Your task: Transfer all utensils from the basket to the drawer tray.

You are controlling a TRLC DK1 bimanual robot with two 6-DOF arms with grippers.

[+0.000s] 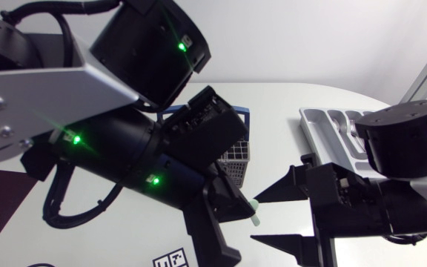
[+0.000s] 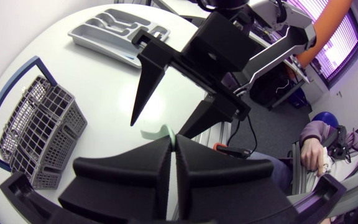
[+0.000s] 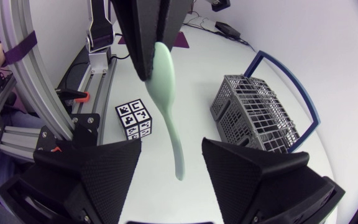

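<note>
Left gripper (image 2: pixel 174 144): clamped on the bowl of a pale green plastic spoon (image 3: pixel 166 87), which is seen at lower centre of the head view.
Right gripper (image 3: pixel 171 152): fingers are held apart; the spoon's handle is seen between them, touched by neither.
Grey wire-mesh basket with a blue handle (image 1: pixel 237 154): placed at centre of the head view, largely hidden by the left arm.
Grey plastic compartmented drawer tray (image 1: pixel 308 119): placed upper right in the head view on the white table (image 1: pixel 288 100); a metal utensil (image 1: pixel 353 132) is seen inside.

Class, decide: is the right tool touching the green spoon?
Apart. Right wrist view: the green spoon hangs inside the open right tool, gaps on both sides.
</note>
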